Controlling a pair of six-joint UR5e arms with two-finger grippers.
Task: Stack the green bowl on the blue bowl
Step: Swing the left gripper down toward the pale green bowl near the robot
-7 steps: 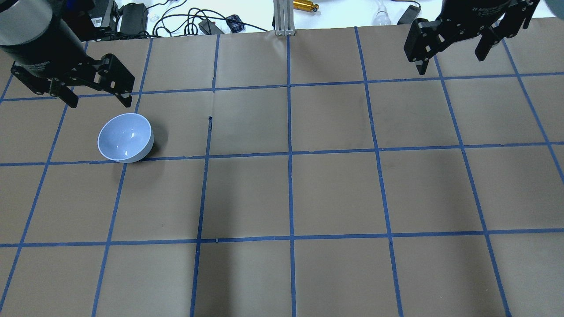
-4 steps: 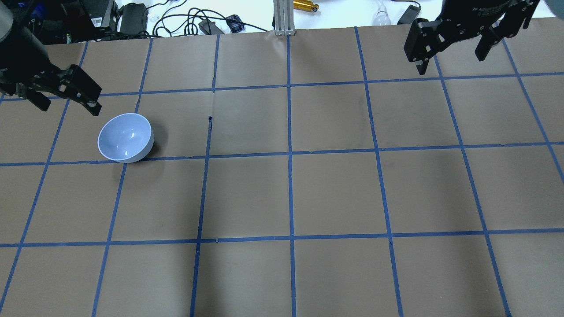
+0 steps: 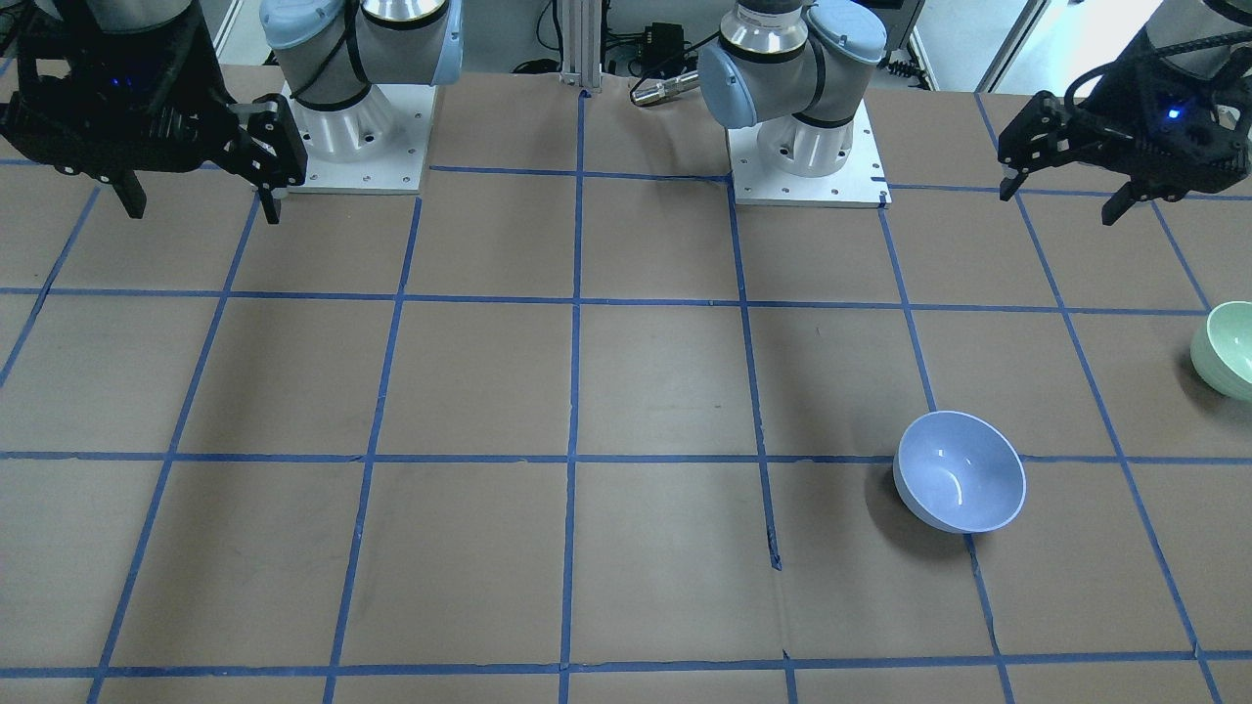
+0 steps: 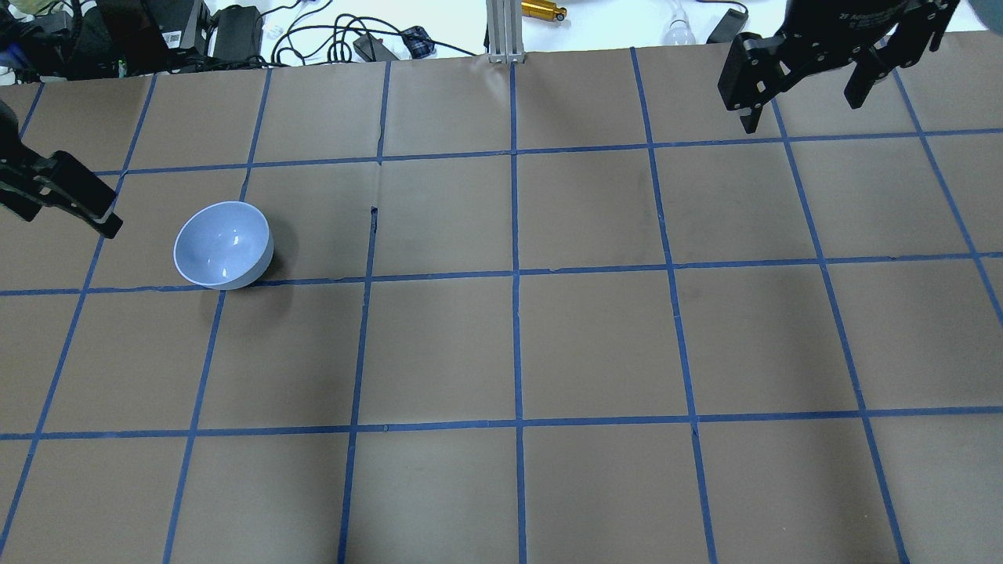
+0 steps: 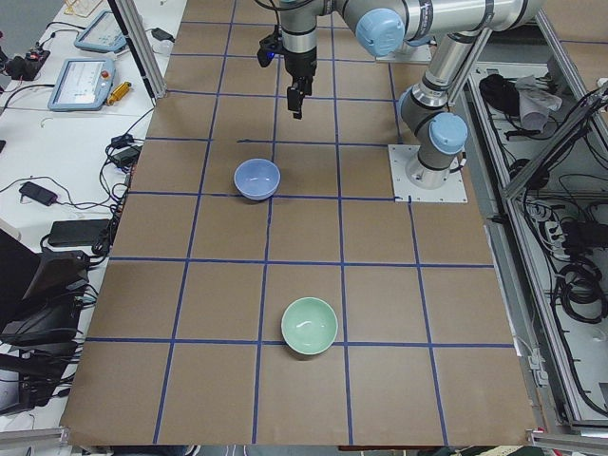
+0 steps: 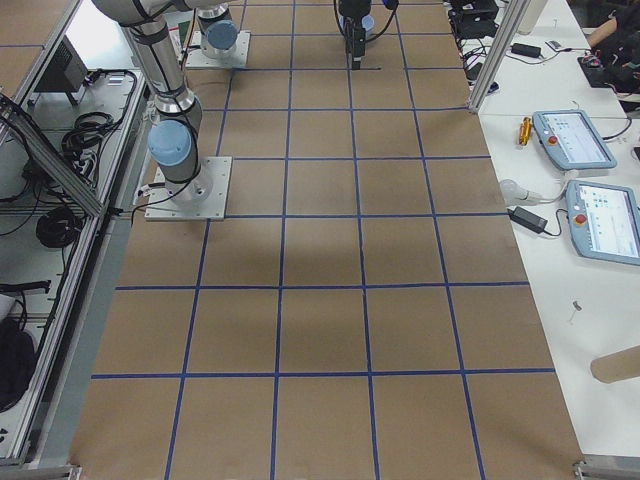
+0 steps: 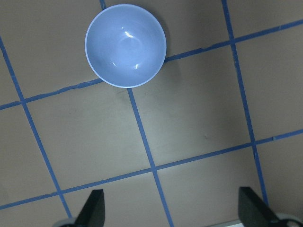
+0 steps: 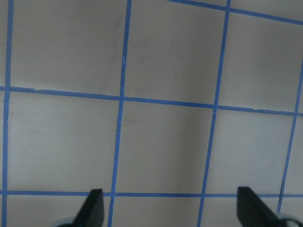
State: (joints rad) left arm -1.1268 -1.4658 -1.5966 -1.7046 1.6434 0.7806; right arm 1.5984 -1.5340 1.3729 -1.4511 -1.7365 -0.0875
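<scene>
Green bowl (image 5: 310, 326), one, and blue bowl (image 4: 223, 244), one, sit well apart on the surface (image 4: 595, 345). Left gripper (image 3: 1061, 205) and right gripper (image 4: 801, 113): fingers wide, empty.

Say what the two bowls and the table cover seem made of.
The blue bowl looks like glazed ceramic or hard plastic: glossy, sharp white highlights inside, thin pale rim. The green bowl seems the same kind, smooth and shiny. The table cover looks like matte brown paper: dull, no glare, crossed by blue tape lines.
</scene>
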